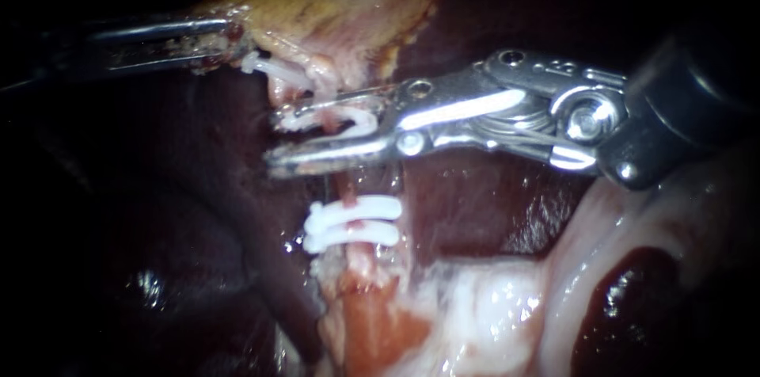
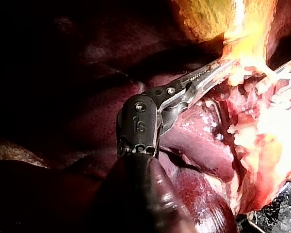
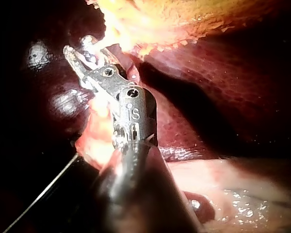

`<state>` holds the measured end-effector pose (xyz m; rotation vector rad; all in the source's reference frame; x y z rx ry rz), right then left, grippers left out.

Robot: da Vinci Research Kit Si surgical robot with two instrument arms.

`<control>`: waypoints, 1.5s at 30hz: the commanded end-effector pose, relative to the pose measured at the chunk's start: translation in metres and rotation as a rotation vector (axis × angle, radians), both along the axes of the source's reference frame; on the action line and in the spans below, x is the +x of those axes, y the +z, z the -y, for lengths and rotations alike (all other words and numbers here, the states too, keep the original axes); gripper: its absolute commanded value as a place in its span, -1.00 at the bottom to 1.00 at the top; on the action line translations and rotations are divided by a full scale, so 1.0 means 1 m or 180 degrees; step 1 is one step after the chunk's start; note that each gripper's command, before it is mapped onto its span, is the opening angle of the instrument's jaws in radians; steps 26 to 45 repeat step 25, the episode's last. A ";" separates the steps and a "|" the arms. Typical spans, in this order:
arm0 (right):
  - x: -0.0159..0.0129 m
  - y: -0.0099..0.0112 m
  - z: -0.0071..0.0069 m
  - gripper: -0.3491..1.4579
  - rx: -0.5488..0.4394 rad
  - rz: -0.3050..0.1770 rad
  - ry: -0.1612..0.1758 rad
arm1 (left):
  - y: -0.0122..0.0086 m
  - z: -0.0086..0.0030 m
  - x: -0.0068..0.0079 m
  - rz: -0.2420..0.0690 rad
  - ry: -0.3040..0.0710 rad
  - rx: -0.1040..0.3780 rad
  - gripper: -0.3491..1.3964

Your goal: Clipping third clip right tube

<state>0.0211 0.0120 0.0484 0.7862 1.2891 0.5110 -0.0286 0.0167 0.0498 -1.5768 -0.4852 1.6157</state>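
Carefully now: the right instrument point(image 1: 317, 139) has its pincer partly open, holding a white clip point(image 1: 336, 119) that straddles the tube point(image 1: 346, 191) just above the two seated clips point(image 1: 352, 225). I would confirm both clip legs clear the tube's far side, then squeeze squarely. The left instrument point(image 1: 226, 38) has its pincer closed on the gallbladder point(image 1: 317, 13) edge. Only the endoscope view shows the seated clips; in both wrist views glare hides the tube.
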 end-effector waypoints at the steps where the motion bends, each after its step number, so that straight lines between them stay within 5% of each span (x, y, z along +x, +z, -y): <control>1: 0.0000 0.0000 0.0000 -0.66 0.0004 0.0001 -0.0005 | 0.0000 0.0000 0.0000 0.0000 0.0000 0.0000 -1.00; 7: -0.0003 -0.0001 0.0000 -1.00 0.0169 0.0035 0.0009 | 0.0000 0.0000 0.0000 -0.0001 0.0000 -0.0001 -1.00; 15: -0.0010 -0.0003 -0.0001 -1.00 0.0230 0.0176 -0.0066 | 0.0000 0.0000 0.0000 -0.0001 -0.0001 -0.0001 -1.00; 24: -0.0009 0.0001 -0.0002 -1.00 0.0230 0.0176 -0.0086 | 0.0001 0.0001 -0.0001 -0.0001 0.0000 -0.0002 -1.00; 25: -0.0009 0.0004 -0.0002 -0.83 0.0235 0.0156 -0.0105 | 0.0001 0.0000 -0.0001 -0.0001 -0.0001 -0.0002 -1.00; 45: -0.0009 0.0004 -0.0002 -0.83 0.0235 0.0156 -0.0105 | 0.0001 0.0000 -0.0001 -0.0001 -0.0001 -0.0002 -1.00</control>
